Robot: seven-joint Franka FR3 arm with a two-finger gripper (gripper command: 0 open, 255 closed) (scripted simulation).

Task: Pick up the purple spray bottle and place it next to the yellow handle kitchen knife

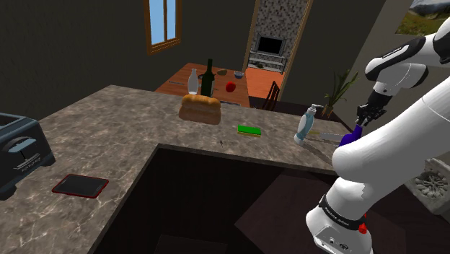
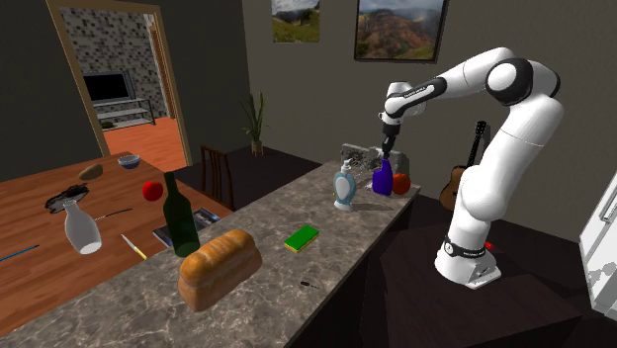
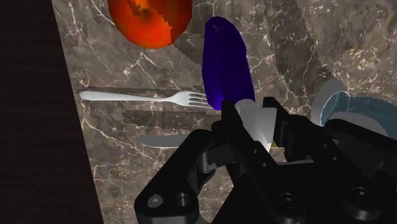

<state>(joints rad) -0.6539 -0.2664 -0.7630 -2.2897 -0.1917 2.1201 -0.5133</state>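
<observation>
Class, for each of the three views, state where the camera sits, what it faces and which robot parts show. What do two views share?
Shoulder: beside the arm, looking down over the counter; the arm shows at the view's right.
Second exterior: beyond the counter's loaf end, facing the whole arm.
Wrist: on the hand, looking down at the purple bottle; fingers clasp its white head.
Shared: both exterior views show loaf and sponge.

Glossy purple spray bottle (image 3: 224,60), shiny metal fork (image 3: 146,97), and a polished, veined stone counter (image 3: 95,63).
</observation>
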